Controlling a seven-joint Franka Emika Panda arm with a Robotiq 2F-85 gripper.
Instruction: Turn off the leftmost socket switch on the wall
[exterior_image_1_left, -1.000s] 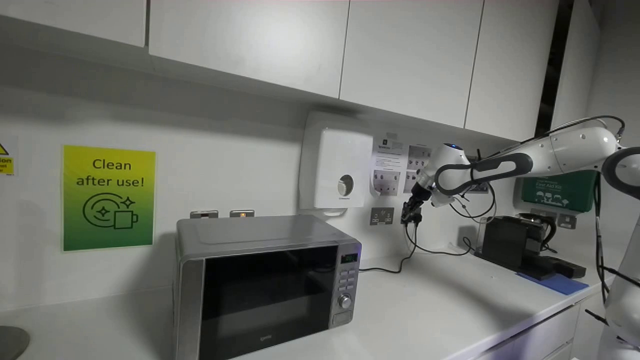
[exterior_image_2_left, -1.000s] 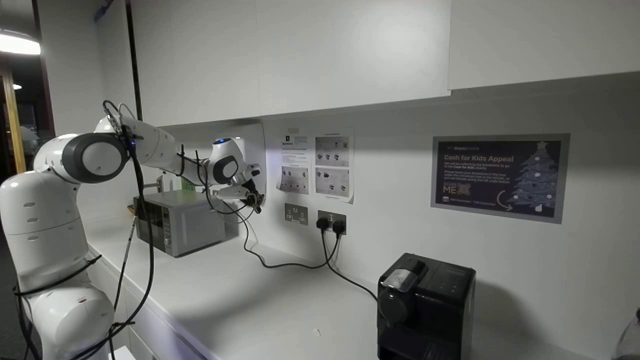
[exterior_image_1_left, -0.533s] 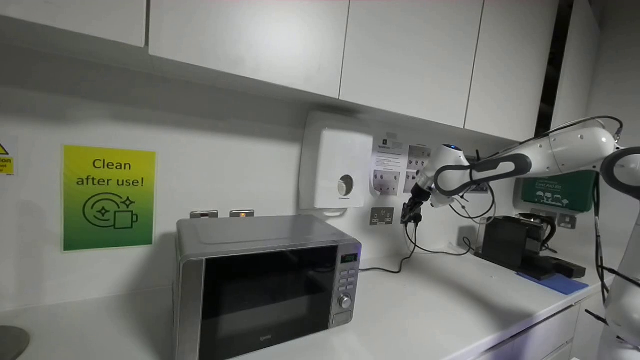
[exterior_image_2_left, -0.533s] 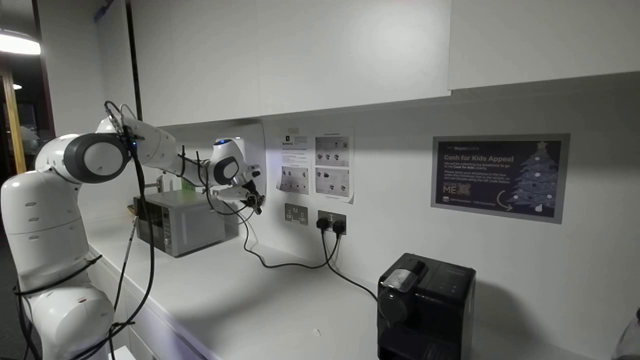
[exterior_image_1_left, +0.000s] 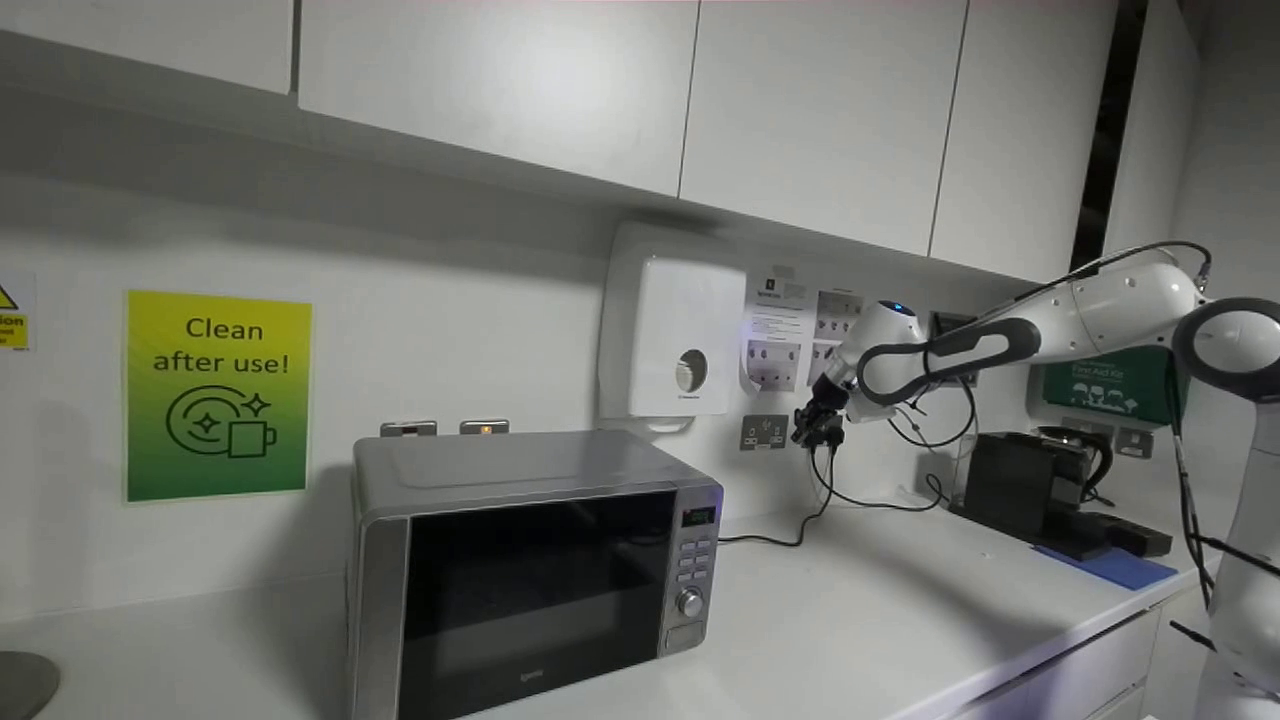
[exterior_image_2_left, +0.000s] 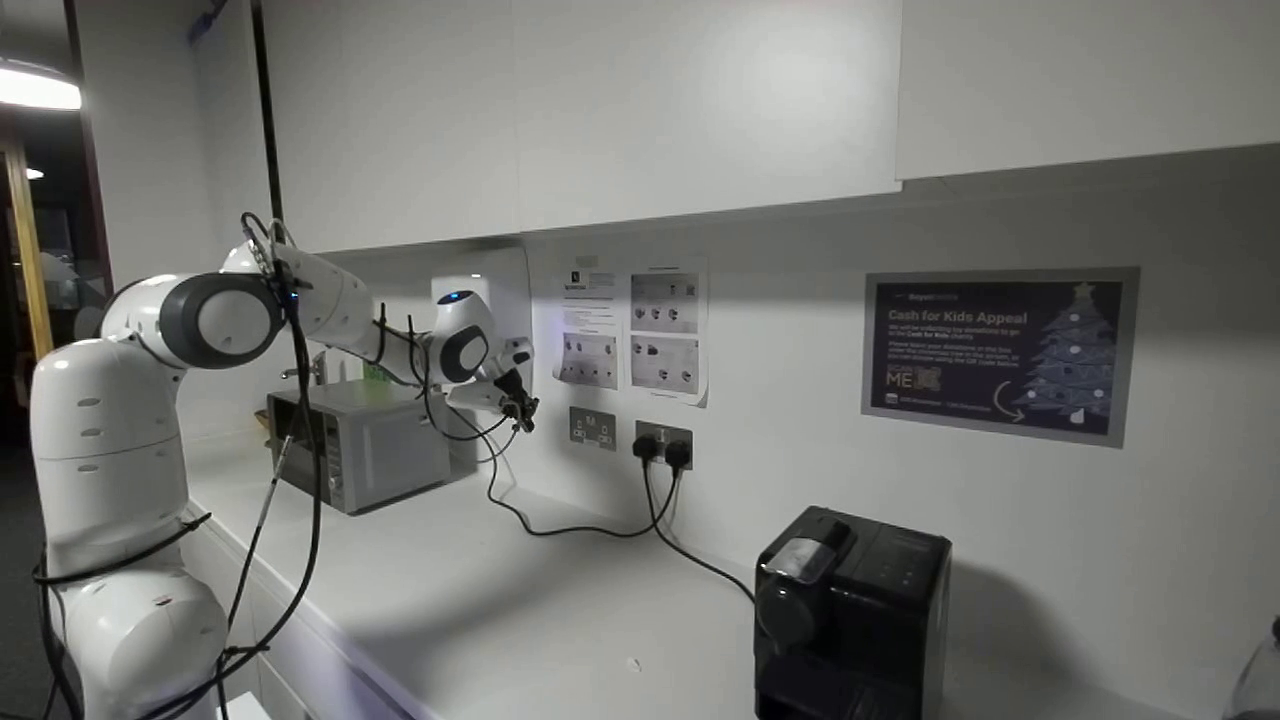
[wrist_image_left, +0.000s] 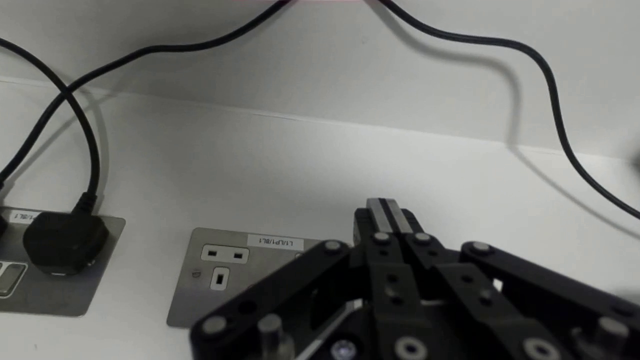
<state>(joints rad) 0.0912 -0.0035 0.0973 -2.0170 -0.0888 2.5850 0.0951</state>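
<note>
1. In an exterior view, the gripper (exterior_image_1_left: 808, 428) is held before the wall (exterior_image_1_left: 450, 330), right of the unplugged socket plate (exterior_image_1_left: 763, 432) in the picture. The arm (exterior_image_1_left: 1130, 305) is stretched high over the counter (exterior_image_1_left: 870, 600), presumably so that the sockets can be reached above the cords (exterior_image_1_left: 800, 542).

2. Two more wall switches (exterior_image_1_left: 408, 429) are seen over the microwave (exterior_image_1_left: 535, 580), so which is leftmost cannot be settled; one on the unplugged socket plate, nearer the gripper, is judged likelier.

3. In an exterior view, the gripper is tilted downward, left of that plate in the picture. From the two sightlines, it is judged to be poised off the wall, with no press yet made. Two plugs (exterior_image_2_left: 645, 447) are seated in the neighbouring plate (exterior_image_2_left: 660, 432), one being wired to the coffee machine (exterior_image_2_left: 850, 610).

4. In the wrist view, the scene is shown upside down. The fingertips (wrist_image_left: 377, 215) are brought together with nothing seen between them, a closed tip likely being preferred for pushing a small rocker. The likely leftmost switch is hidden behind the gripper; whether it is on or off cannot be told.
</note>
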